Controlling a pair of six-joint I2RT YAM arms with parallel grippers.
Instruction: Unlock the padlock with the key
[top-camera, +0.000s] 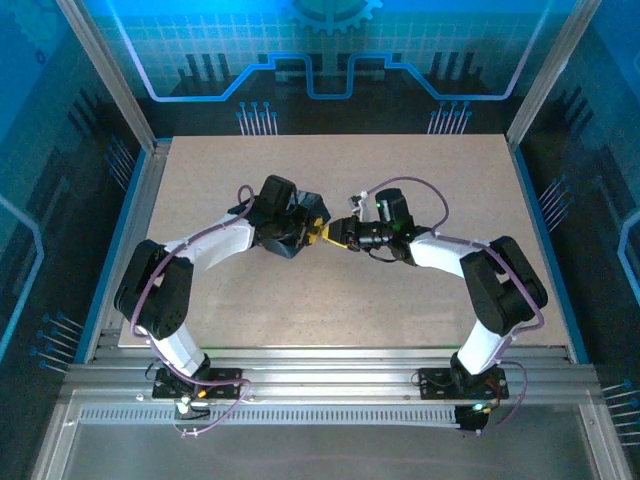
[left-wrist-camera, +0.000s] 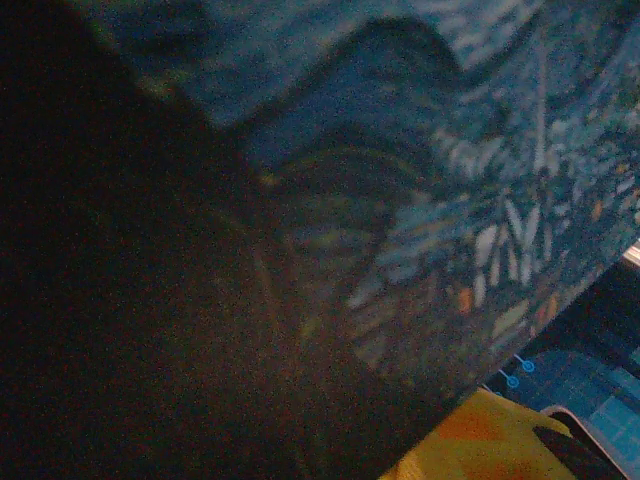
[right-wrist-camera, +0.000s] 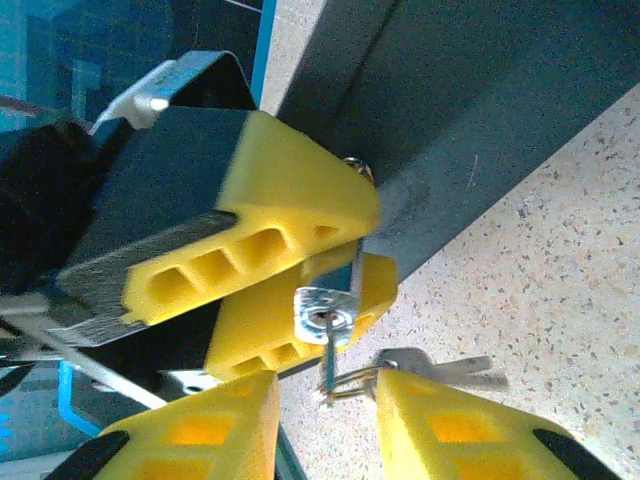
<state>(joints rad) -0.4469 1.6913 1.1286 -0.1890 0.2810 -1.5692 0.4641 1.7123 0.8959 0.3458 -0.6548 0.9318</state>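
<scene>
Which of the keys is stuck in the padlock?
The thin key standing straight below the padlock, pushed up into it. The other keys stick out sideways from the ring.

One padlock (right-wrist-camera: 322, 310), one key (right-wrist-camera: 328, 362) in its keyhole, apparently two spare keys (right-wrist-camera: 448, 370) on one ring (right-wrist-camera: 350, 380), one dark blue box (left-wrist-camera: 450, 200), two pincers: left pincer (right-wrist-camera: 372, 248) and right pincer (right-wrist-camera: 325, 420).

Key (right-wrist-camera: 329, 362) in padlock (right-wrist-camera: 312, 306), beside box (right-wrist-camera: 480, 120)
</scene>
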